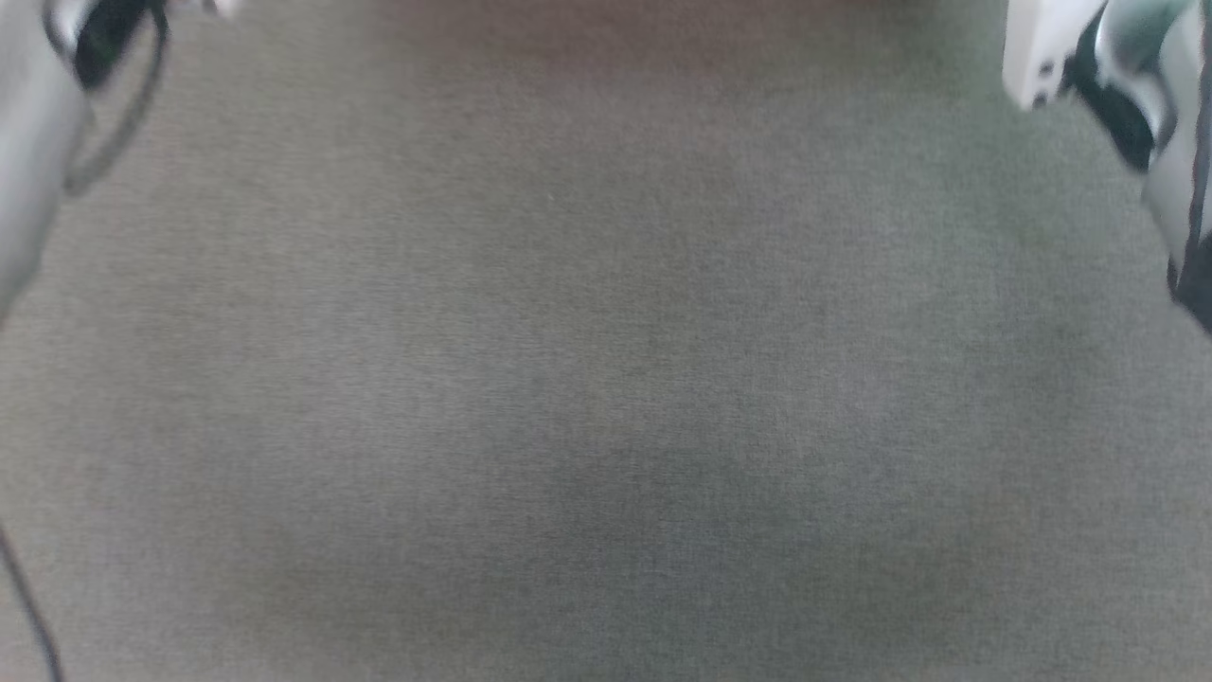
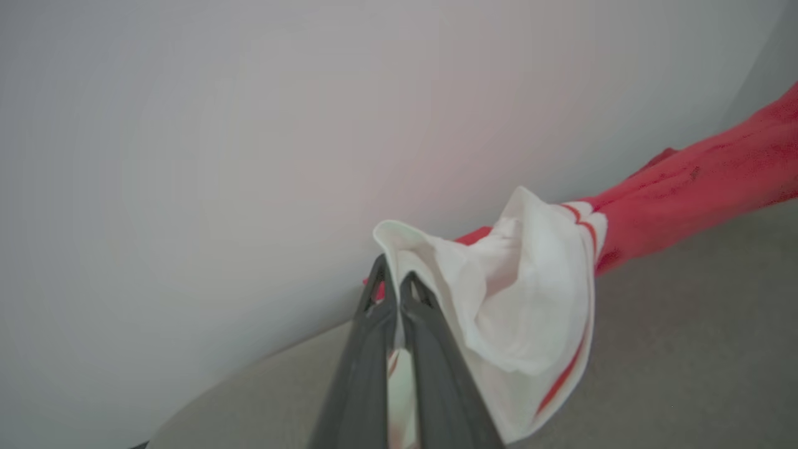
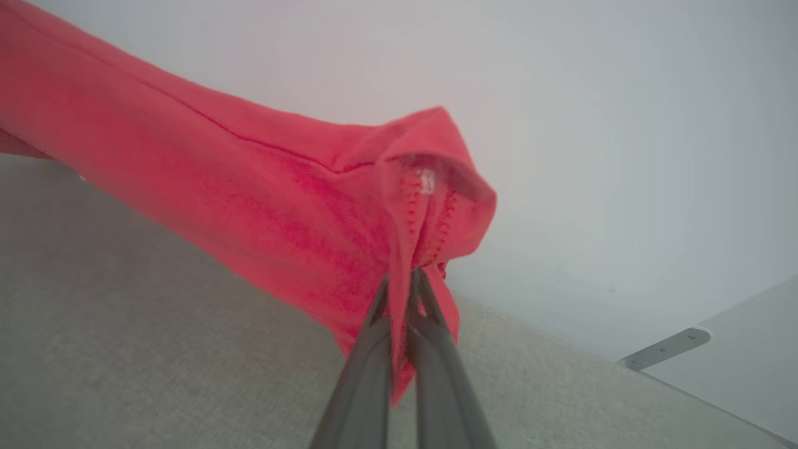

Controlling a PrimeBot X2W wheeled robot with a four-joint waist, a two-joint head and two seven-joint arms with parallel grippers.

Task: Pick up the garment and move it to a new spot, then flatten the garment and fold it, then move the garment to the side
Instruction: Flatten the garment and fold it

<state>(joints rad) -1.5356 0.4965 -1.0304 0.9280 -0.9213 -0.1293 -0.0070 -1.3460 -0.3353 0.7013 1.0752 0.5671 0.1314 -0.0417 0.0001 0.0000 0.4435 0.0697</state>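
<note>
My left pincer [image 2: 394,274] is closed on the garment [image 2: 530,299]. The two dark fingers stand almost together, and a fold of the white lining is pinched between them. This white part, with thin red stripes along its edge, hangs loose beside the fingers, on their right in the left wrist view. From there the red cloth runs away to the upper right of that view, above the grey table [image 2: 686,349].

My right pincer [image 3: 402,277] is also closed, and it grips the other end of the garment [image 3: 262,187]. Here the cloth is all red, bunched at a stitched seam just above the fingertips. A small piece hangs down between the fingers. The rest goes as a long band toward the upper left of the right wrist view, over the table. I cannot tell if it touches the table somewhere.

Behind the garment there is a pale wall [image 2: 249,125]. A metal bracket [image 3: 667,348] shows at the lower right of the right wrist view.

The head view is blurred. It shows the grey woven cover of the table [image 1: 606,379], my left forearm [image 1: 28,170] in the upper left corner and my right arm [image 1: 1165,114] in the upper right corner.
</note>
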